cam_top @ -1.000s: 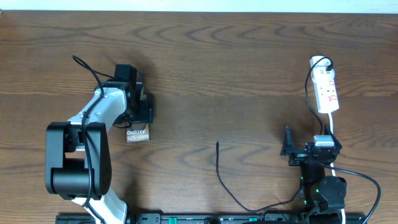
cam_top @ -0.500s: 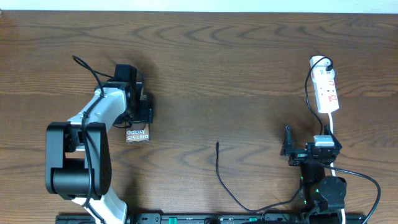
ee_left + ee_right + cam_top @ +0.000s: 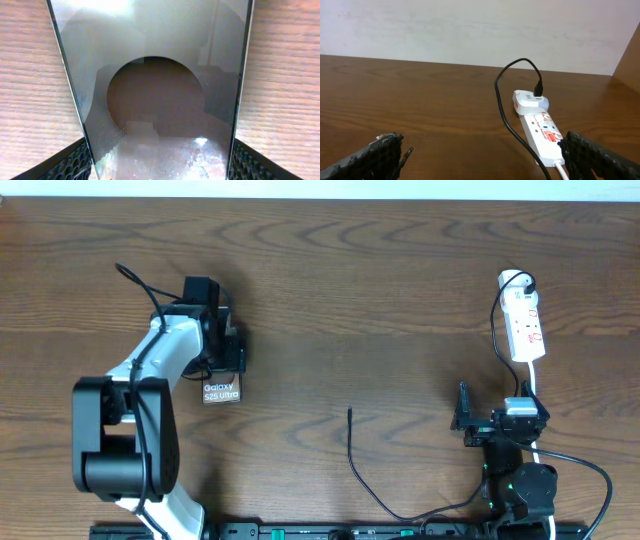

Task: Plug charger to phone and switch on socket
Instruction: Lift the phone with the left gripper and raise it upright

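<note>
The phone point(image 3: 221, 391), a dark slab with white "Galaxy" lettering, lies left of centre on the table. My left gripper point(image 3: 229, 366) is shut on its far end. In the left wrist view the glossy phone point(image 3: 155, 95) fills the space between both fingers, and the left gripper point(image 3: 161, 167) presses its long edges. The charger point(image 3: 352, 455), a thin black cable, lies loose with its tip pointing away near the table's middle. The white socket point(image 3: 525, 325) sits at the far right. My right gripper point(image 3: 497, 423) stands open near the front right, short of the socket point(image 3: 542, 132); the right gripper point(image 3: 490, 165) holds nothing.
A white adapter point(image 3: 530, 100) sits in the socket's far end with the black charger cable point(image 3: 501, 100) looping out of it toward me. The socket's white cord point(image 3: 533, 385) runs down past my right arm. Bare wooden table point(image 3: 380, 300) lies between the arms.
My left gripper and the phone have shifted slightly toward the far side of the table. The right arm, charger and socket have not moved.
</note>
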Action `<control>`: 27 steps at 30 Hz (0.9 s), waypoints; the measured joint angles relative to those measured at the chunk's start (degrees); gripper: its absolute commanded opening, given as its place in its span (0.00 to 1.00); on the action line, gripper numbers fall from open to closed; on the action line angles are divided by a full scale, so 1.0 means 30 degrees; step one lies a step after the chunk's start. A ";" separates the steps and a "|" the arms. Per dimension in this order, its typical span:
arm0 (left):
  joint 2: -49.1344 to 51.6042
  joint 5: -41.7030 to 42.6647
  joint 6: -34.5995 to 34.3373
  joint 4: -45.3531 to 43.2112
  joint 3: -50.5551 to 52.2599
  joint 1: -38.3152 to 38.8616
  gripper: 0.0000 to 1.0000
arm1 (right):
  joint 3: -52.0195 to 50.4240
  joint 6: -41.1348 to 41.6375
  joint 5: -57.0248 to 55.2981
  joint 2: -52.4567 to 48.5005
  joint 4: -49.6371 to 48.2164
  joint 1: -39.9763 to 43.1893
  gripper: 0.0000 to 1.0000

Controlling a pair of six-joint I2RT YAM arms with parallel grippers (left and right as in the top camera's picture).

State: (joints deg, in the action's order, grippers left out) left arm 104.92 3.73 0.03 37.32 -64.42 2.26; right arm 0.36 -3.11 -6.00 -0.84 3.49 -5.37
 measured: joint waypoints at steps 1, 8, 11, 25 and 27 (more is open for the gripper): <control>-0.0270 0.0007 0.0000 0.0058 0.0000 0.0000 0.07 | 0.0000 0.0007 0.0000 0.0000 0.0000 0.0000 0.99; -0.2630 0.2047 -0.0007 0.0583 -0.0007 -0.0007 0.08 | 0.0007 0.0007 -0.0007 0.0000 0.0000 0.0000 0.99; -0.3308 0.4342 -0.0015 0.0648 -0.0007 -0.0007 0.07 | 0.0000 0.0000 -0.0007 0.0000 0.0000 0.0000 0.99; -0.3876 1.5482 -0.6011 -0.0430 -0.0007 0.0000 0.08 | 0.0007 0.0000 0.0000 0.0000 0.0000 0.0000 0.99; -0.3876 1.6983 -0.7847 -0.0940 -0.0007 0.0000 0.08 | 0.0000 0.0000 0.0000 0.0000 0.0000 0.0000 0.99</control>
State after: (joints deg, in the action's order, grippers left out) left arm 93.30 54.68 -23.51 34.50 -64.45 2.26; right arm 0.36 -3.11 -6.00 -0.84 3.49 -5.37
